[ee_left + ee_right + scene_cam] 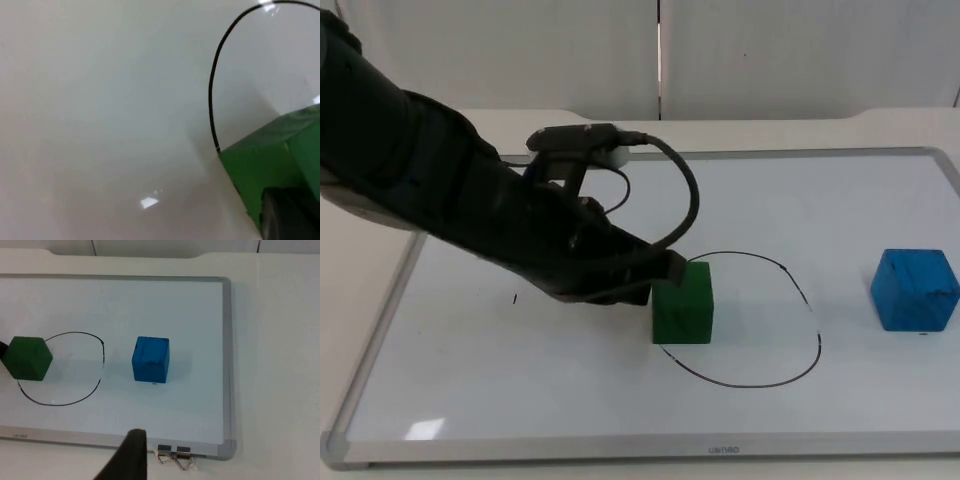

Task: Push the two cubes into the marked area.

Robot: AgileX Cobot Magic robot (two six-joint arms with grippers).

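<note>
Touching green cube point(683, 303): left fingers point(665, 270).

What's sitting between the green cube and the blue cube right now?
Only bare whiteboard and the right side of the drawn black outline. In the top view the green cube straddles the outline's left edge; the blue cube stands outside it. The right wrist view agrees.

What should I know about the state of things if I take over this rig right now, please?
Left gripper: down on the whiteboard, against the green cube's left side. Right gripper: waits off the board's near edge.
Green cube: on the left edge of the drawn outline, straddling the line. Blue cube: on the board, right of the outline, untouched.
Left to do: push green fully in, then blue.
</note>
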